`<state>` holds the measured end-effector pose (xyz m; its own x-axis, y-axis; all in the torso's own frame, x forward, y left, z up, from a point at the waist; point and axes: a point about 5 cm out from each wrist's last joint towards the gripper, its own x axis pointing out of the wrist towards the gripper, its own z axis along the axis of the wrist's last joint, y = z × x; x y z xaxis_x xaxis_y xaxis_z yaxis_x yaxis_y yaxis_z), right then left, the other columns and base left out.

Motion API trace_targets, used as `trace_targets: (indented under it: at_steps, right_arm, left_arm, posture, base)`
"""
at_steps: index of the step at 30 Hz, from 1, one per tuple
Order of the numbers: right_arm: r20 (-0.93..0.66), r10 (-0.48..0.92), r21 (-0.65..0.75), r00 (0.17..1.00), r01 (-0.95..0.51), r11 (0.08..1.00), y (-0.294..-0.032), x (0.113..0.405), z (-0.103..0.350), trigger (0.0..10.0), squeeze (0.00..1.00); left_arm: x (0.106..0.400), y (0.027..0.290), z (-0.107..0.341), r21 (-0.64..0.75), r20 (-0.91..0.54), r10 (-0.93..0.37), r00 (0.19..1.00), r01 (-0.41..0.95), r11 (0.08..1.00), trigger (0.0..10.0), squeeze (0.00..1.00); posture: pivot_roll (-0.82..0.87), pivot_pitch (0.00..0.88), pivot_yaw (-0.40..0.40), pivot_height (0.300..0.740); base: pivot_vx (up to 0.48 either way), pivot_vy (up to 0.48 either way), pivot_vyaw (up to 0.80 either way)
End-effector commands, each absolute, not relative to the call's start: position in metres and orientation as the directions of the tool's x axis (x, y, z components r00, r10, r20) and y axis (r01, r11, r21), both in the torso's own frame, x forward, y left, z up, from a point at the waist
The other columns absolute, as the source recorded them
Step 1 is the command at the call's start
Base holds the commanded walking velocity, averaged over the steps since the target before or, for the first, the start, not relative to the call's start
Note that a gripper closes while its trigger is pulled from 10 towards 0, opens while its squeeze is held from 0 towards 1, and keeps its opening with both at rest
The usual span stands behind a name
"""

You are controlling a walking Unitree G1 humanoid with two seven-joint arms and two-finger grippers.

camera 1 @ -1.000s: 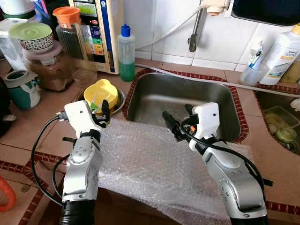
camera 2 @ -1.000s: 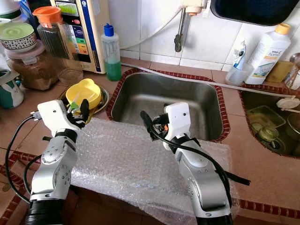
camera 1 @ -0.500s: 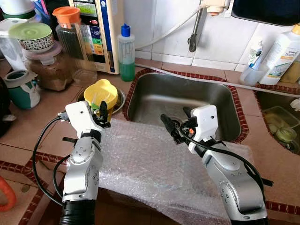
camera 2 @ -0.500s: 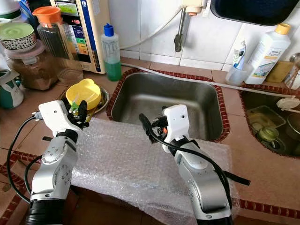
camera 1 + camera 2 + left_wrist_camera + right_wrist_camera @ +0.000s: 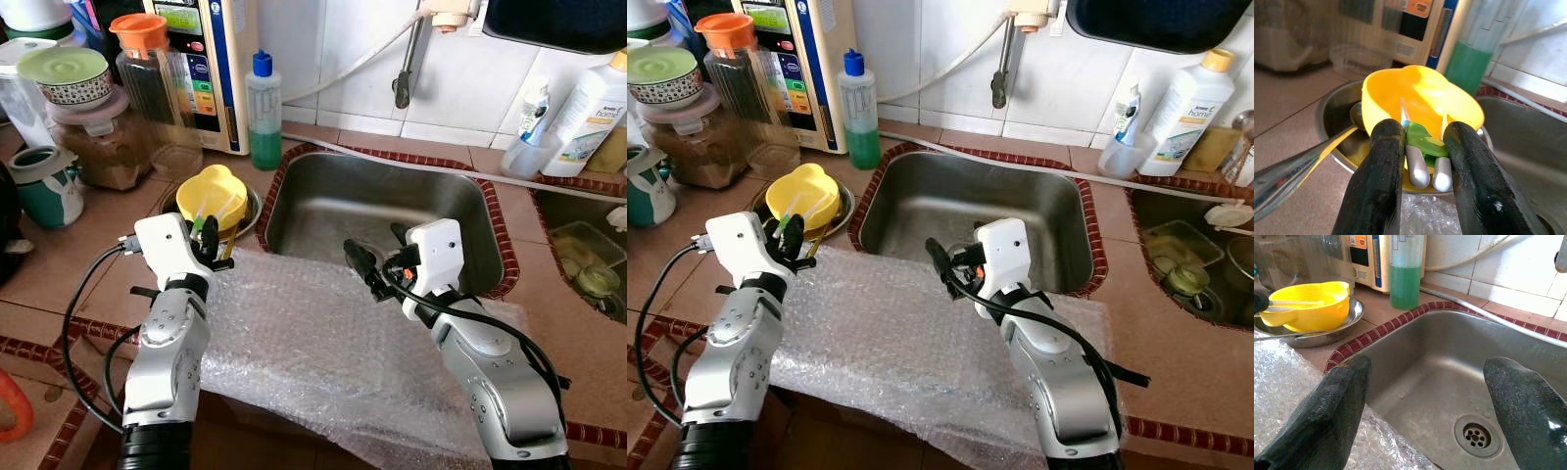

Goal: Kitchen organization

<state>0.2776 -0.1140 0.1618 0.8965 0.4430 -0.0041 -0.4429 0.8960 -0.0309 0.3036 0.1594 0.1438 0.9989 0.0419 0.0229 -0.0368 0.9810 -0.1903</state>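
A yellow bowl sits in a shallow metal dish left of the steel sink. Two white-handled utensils with a green part stick out of the bowl. My left gripper is at the bowl's near rim, and in the left wrist view its fingers press on both sides of those handles. My right gripper hangs open over the sink's front edge, nothing between its fingers. A bubble wrap sheet covers the counter under both arms.
A green soap bottle, a water dispenser and several jars crowd the back left. A metal spoon lies in the dish. A white bottle and a second basin are at the right.
The left gripper has stayed at the bowl's rim and its fingers now hold the white utensil handles. The right gripper has drifted a little to the right, still open.
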Motion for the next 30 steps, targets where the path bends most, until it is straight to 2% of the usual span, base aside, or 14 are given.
trace_targets:
  at_steps: [1, 14, 20, 26, 27, 28, 29, 30]
  right_arm:
    - [0.022, 0.446, -0.042, 0.895, -0.445, 0.895, -0.115, 0.277, 0.167, 10.0, 0.00]
    - [0.032, 0.442, -0.040, 0.897, -0.441, 0.897, -0.114, 0.280, 0.168, 10.0, 0.00]
    - [0.041, 0.432, -0.018, 0.901, -0.432, 0.902, -0.113, 0.281, 0.170, 10.0, 0.00]
    - [0.042, 0.431, -0.004, 0.901, -0.431, 0.902, -0.112, 0.282, 0.170, 10.0, 0.00]
    - [0.042, 0.433, 0.007, 0.901, -0.433, 0.901, -0.111, 0.283, 0.170, 10.0, 0.00]
    - [0.042, 0.427, 0.039, 0.903, -0.429, 0.903, -0.111, 0.284, 0.171, 10.0, 0.00]
    - [0.047, 0.406, 0.107, 0.913, -0.408, 0.907, -0.113, 0.288, 0.173, 10.0, 0.00]
    - [0.052, 0.391, 0.164, 0.919, -0.394, 0.905, -0.114, 0.292, 0.176, 10.0, 0.00]
  left_arm:
    - [0.302, 0.158, 0.152, -0.146, 0.056, 0.021, 0.998, -0.012, 0.989, 0.0, 0.00]
    - [0.298, 0.172, 0.168, 0.001, 0.143, 0.056, 0.988, -0.057, 0.998, 0.0, 0.00]
    - [0.298, 0.164, 0.191, 0.157, 0.282, -0.016, 0.959, -0.030, 0.987, 0.0, 0.00]
    - [0.297, 0.154, 0.206, 0.242, 0.365, -0.086, 0.927, -0.005, 0.970, 0.0, 0.00]
    - [0.298, 0.153, 0.210, 0.217, 0.370, -0.091, 0.925, 0.009, 0.976, 1.6, 0.00]
    - [0.301, 0.151, 0.214, 0.170, 0.370, -0.096, 0.924, 0.035, 0.985, 8.2, 0.00]
    - [0.304, 0.146, 0.220, 0.104, 0.370, -0.123, 0.921, 0.090, 0.991, 10.0, 0.00]
    - [0.307, 0.142, 0.225, 0.057, 0.375, -0.146, 0.916, 0.134, 0.989, 10.0, 0.00]
  posture:
    - [0.03, 0.065, -0.013, 0.740]
    - [0.04, 0.063, -0.013, 0.740]
    - [0.04, 0.062, -0.014, 0.740]
    - [0.04, 0.061, -0.014, 0.740]
    - [0.05, 0.060, -0.019, 0.740]
    - [0.05, 0.060, -0.019, 0.740]
    - [0.05, 0.058, -0.020, 0.740]
    - [0.06, 0.058, -0.019, 0.740]
  base:
    - [0.000, 0.000, 0.00]
    - [0.000, 0.000, 0.00]
    - [0.000, 0.000, 0.00]
    - [0.000, 0.000, 0.00]
    - [0.000, 0.000, 0.00]
    - [0.000, 0.000, 0.00]
    - [0.000, 0.000, 0.00]
    - [0.000, 0.000, 0.00]
